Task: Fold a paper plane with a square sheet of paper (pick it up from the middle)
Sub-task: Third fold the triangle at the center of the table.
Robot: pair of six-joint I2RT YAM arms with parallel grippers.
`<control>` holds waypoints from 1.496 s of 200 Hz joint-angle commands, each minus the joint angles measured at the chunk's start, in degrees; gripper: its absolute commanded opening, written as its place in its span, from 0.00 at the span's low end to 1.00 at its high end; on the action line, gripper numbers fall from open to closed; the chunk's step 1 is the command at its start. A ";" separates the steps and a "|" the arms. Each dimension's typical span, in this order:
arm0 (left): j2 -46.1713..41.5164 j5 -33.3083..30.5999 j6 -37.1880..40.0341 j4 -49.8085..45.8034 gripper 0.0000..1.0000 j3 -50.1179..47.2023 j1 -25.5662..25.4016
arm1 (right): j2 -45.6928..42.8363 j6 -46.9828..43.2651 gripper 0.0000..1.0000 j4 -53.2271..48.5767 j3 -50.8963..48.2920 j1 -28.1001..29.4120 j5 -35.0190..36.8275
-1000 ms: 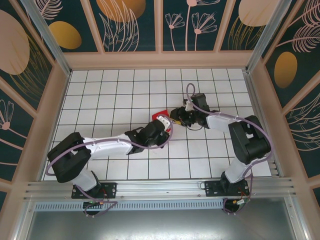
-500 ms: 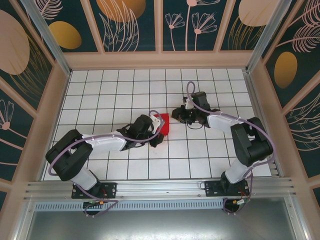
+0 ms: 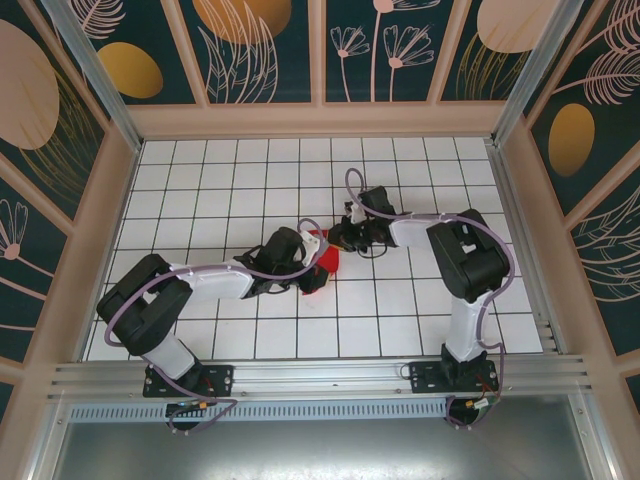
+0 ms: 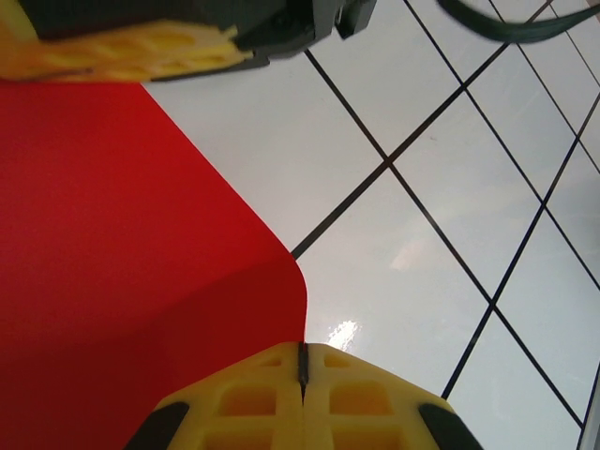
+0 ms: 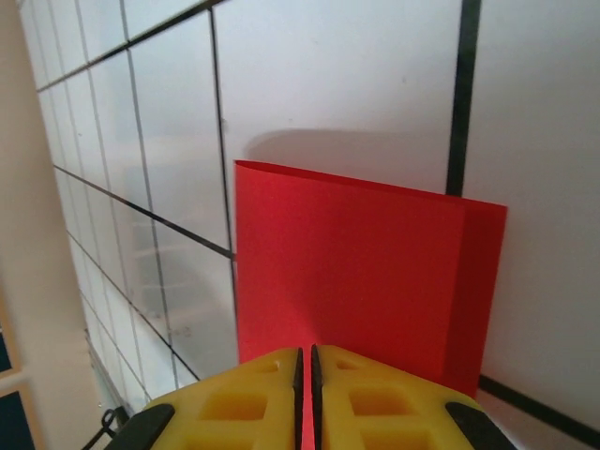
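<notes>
From above, the red sheet of paper [image 3: 328, 263] lies near the middle of the tiled table [image 3: 230, 180], mostly covered by the arms. The left gripper [image 3: 313, 271] is at its 8 o'clock side and the right gripper [image 3: 339, 240] at its 1 o'clock side. How the fingers stand is too small to tell there. The left wrist view settles it: the left gripper [image 4: 302, 364] has its yellow fingers pressed together on the curled paper [image 4: 122, 262], and a right finger [image 4: 112, 54] shows at 11 o'clock. In the right wrist view, the right gripper's nearly shut fingers are over the paper, and a darker layered strip runs along its 3 o'clock side.
</notes>
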 commanded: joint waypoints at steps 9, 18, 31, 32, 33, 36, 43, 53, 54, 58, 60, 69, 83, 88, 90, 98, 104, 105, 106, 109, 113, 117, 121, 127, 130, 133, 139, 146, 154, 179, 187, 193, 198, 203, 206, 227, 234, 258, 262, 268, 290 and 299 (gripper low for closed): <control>0.94 0.63 -1.06 0.38 0.00 -0.10 1.13 | 2.07 -5.07 0.14 -5.68 2.20 0.81 4.57; 1.18 0.81 -1.39 0.20 0.00 -0.08 1.52 | 2.52 -6.10 0.14 -6.34 2.10 0.87 5.22; 1.76 0.34 -1.83 -0.43 0.00 0.29 2.00 | 3.10 -7.55 0.13 -7.65 2.25 1.13 6.34; 1.80 0.31 -1.83 -0.54 0.00 0.33 2.06 | 3.21 -7.60 0.13 -7.79 2.27 1.13 6.41; 1.87 0.30 -1.84 -0.59 0.00 0.39 2.13 | 3.27 -7.71 0.13 -7.86 2.23 1.13 6.57; 1.99 0.34 -1.84 -0.86 0.00 0.56 2.25 | 3.35 -7.99 0.13 -8.10 2.26 1.17 6.90; 2.34 0.46 -1.86 -1.15 0.00 0.79 2.45 | 3.50 -8.44 0.13 -8.50 2.24 1.26 7.41; 2.71 -0.17 -2.10 -1.58 0.00 1.10 2.63 | 3.63 -8.87 0.13 -8.66 2.14 1.43 7.59; 2.71 -0.21 -2.15 -1.64 0.00 1.12 2.68 | 3.61 -8.91 0.13 -8.65 2.12 1.50 7.65; 2.75 -0.37 -2.11 -1.70 0.00 1.19 2.72 | 3.59 -9.00 0.13 -8.63 2.12 1.48 7.76; 2.84 -0.45 -2.13 -1.70 0.00 1.18 2.79 | 3.63 -9.04 0.13 -8.67 2.04 1.48 7.78; 3.03 -1.25 -2.19 -2.27 0.00 1.55 2.90 | 3.59 -9.21 0.13 -8.70 2.08 1.61 7.79; 3.40 -3.02 -2.04 -3.52 0.00 2.26 2.98 | 3.60 -9.42 0.13 -8.98 2.27 1.74 8.20; 3.54 -3.67 -1.95 -3.78 0.00 2.53 3.01 | 3.65 -9.48 0.13 -8.98 2.29 1.74 8.44; 3.59 -3.91 -1.95 -3.93 0.00 2.59 2.99 | 3.60 -9.38 0.13 -9.00 2.28 1.74 8.48; 3.85 -4.72 -1.88 -4.44 0.00 2.94 3.11 | 3.61 -9.36 0.13 -9.03 2.28 1.74 8.58; 4.10 -5.63 -1.84 -5.03 0.00 3.28 3.07 | 3.71 -9.32 0.13 -9.00 2.35 1.74 8.58; 4.16 -5.79 -1.84 -5.12 0.00 3.31 3.12 | 3.71 -9.32 0.13 -8.99 2.40 1.74 8.63; 4.14 -5.92 -1.84 -5.21 0.00 3.37 3.14 | 3.75 -9.31 0.13 -8.98 2.43 1.74 8.65; 4.25 -6.22 -1.84 -5.28 0.00 3.49 3.24 | 3.79 -9.31 0.13 -8.99 2.44 1.74 8.59; 4.30 -6.52 -1.86 -5.46 0.00 3.56 3.25 | 3.83 -9.31 0.13 -8.99 2.51 1.74 8.63; 4.28 -6.84 -1.83 -5.57 0.00 3.53 3.25 | 3.88 -9.23 0.13 -9.00 2.51 1.74 8.64; 4.30 -7.18 -1.84 -5.61 0.00 3.66 3.30 | 3.89 -9.22 0.13 -9.01 2.53 1.77 8.67; 4.30 -7.89 -1.92 -5.93 0.00 3.63 3.39 | 3.96 -9.22 0.13 -9.11 2.54 1.83 8.67; 4.31 -8.47 -2.02 -6.11 0.00 3.70 3.45 | 3.99 -9.21 0.13 -9.08 2.54 1.84 8.67; 4.38 -9.06 -2.10 -6.32 0.00 3.70 3.43 | 3.97 -9.22 0.13 -9.13 2.54 1.83 8.67; 4.44 -9.62 -2.12 -6.53 0.00 3.70 3.60 | 4.09 -9.22 0.13 -9.21 2.59 1.83 8.74; 4.47 -9.82 -2.15 -6.46 0.00 3.63 3.69 | 4.11 -9.23 0.13 -9.23 2.54 1.83 8.76; 4.58 -9.89 -2.23 -6.31 0.00 3.60 3.98 | 4.18 -9.22 0.13 -9.24 2.46 1.87 8.91; 5.03 -9.47 -2.10 -6.18 0.00 4.34 4.20 | 4.25 -9.18 0.13 -9.28 2.46 1.92 8.93; 5.16 -9.99 -2.15 -6.42 0.00 4.62 4.23 | 4.26 -9.16 0.13 -9.32 2.42 1.92 9.02; 5.18 -10.60 -2.23 -6.55 0.00 4.66 4.30 | 4.25 -9.14 0.13 -9.34 2.38 1.96 9.02; 5.18 -10.85 -2.22 -6.53 0.00 4.75 4.29 | 4.24 -9.11 0.13 -9.31 2.37 2.00 9.00; 5.23 -11.01 -2.19 -6.58 0.00 4.83 4.30 | 4.23 -9.05 0.13 -9.32 2.37 2.00 9.02; 5.19 -11.08 -2.19 -6.67 0.00 4.95 4.26 | 4.27 -9.05 0.13 -9.29 2.37 2.00 9.01; 6.57 -10.80 -2.04 -7.09 0.00 5.33 4.30 | 4.31 -8.96 0.13 -9.42 2.61 2.10 8.99; 6.89 -10.81 -2.01 -7.12 0.00 5.33 4.28 | 4.31 -8.92 0.13 -9.59 2.70 2.09 9.15; 6.76 -11.11 -2.10 -7.53 0.00 5.26 4.27 | 4.30 -8.96 0.13 -9.73 2.81 2.09 9.29; 6.76 -11.15 -2.07 -7.59 0.00 5.27 4.26 | 4.35 -8.96 0.13 -9.79 2.81 2.09 9.29; 6.68 -11.14 -2.01 -7.54 0.00 5.12 4.25 | 4.30 -8.96 0.13 -9.85 2.92 2.09 9.29; 6.97 -10.88 -1.93 -7.32 0.00 5.30 4.27 | 4.29 -8.96 0.14 -9.95 2.90 2.17 9.29; 7.04 -11.09 -1.97 -7.95 0.00 5.63 4.30 | 4.27 -8.96 0.14 -10.02 2.97 2.18 9.42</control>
